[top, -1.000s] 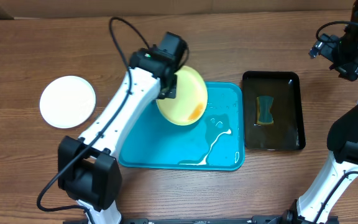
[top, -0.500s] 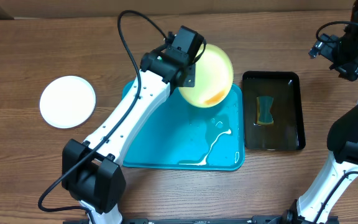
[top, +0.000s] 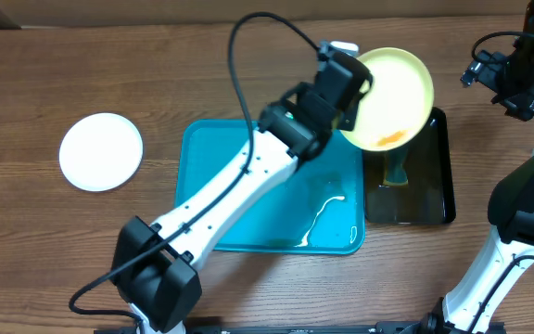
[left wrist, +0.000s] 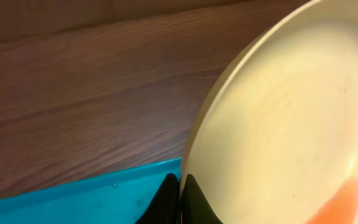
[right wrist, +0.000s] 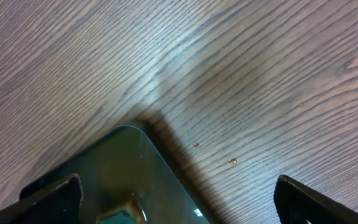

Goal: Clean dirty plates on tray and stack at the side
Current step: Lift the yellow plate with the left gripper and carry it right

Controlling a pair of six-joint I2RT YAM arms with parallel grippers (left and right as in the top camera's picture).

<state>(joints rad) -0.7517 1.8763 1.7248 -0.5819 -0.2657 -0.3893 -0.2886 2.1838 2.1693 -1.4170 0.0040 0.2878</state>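
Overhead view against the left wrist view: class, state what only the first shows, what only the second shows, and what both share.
Overhead only: the white plate, and the black basin with its sponge. Left wrist only: a close-up of the left gripper, jaws shut, pinching the rim of the yellow-green plate. Both: that plate, its orange smear, the blue tray and the wooden table.

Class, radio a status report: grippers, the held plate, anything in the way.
Left gripper shut on pale yellow-green round plate. Right gripper open, empty. Plate tilted over black rectangular basin, smear showing. Sponge in basin below.
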